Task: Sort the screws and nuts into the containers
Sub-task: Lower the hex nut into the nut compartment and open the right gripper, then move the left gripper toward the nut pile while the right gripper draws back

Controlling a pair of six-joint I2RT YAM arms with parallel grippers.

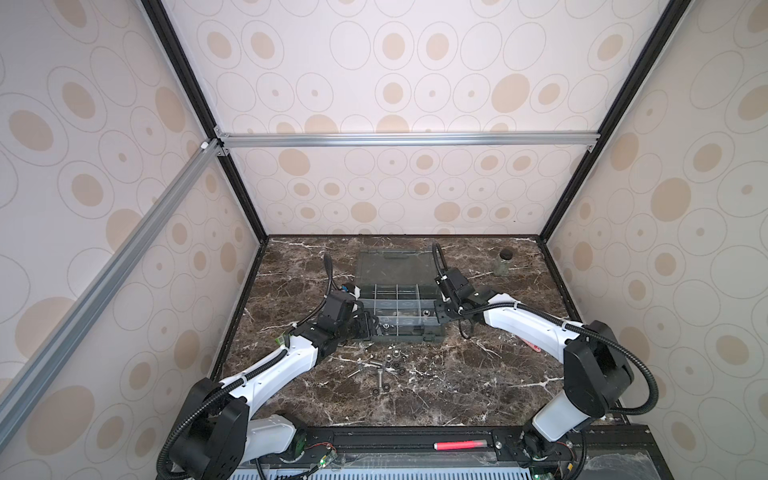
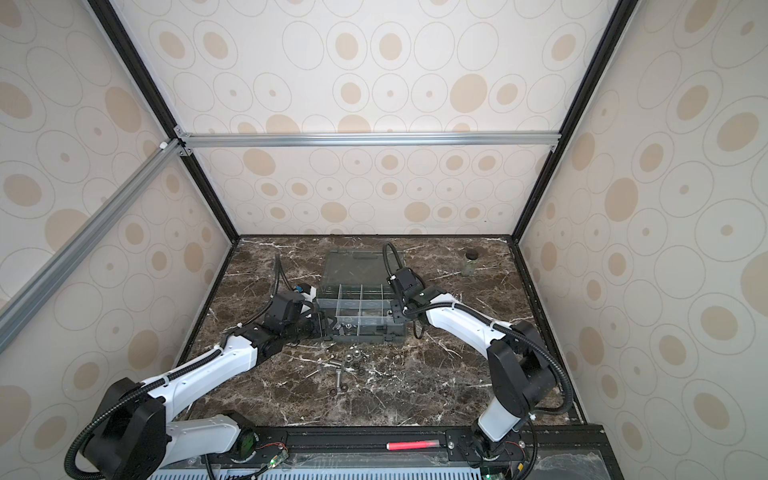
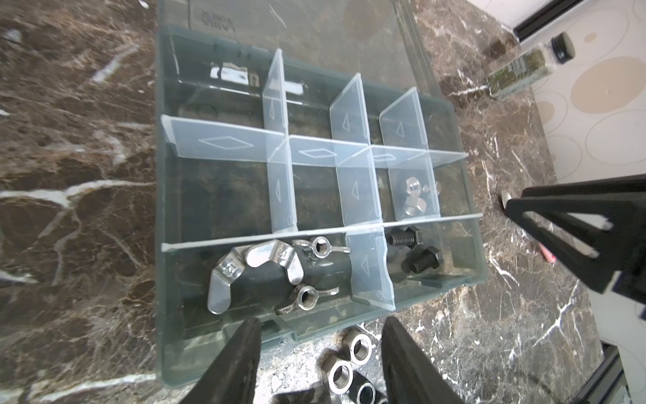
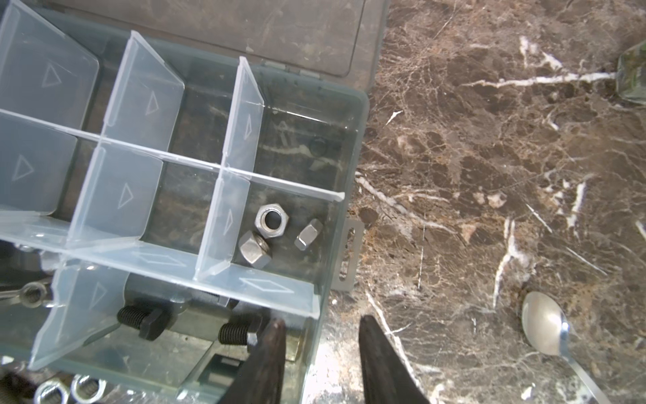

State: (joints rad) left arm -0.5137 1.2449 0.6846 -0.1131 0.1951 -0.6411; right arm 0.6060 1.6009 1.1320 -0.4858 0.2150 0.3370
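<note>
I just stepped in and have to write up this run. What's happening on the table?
Hardware is being sorted into an open organizer box. Wing nuts, black bolts and hex nuts each lie in their own compartment. The left gripper hangs open at the box's near edge, above loose nuts; the right gripper, also open and empty, straddles the box's right wall. Some screws lie unsorted on the table too.

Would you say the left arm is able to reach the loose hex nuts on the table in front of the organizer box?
Probably yes: the left gripper is open and close to the hex nuts, which lie uncovered on the table beside the organizer box.
</note>
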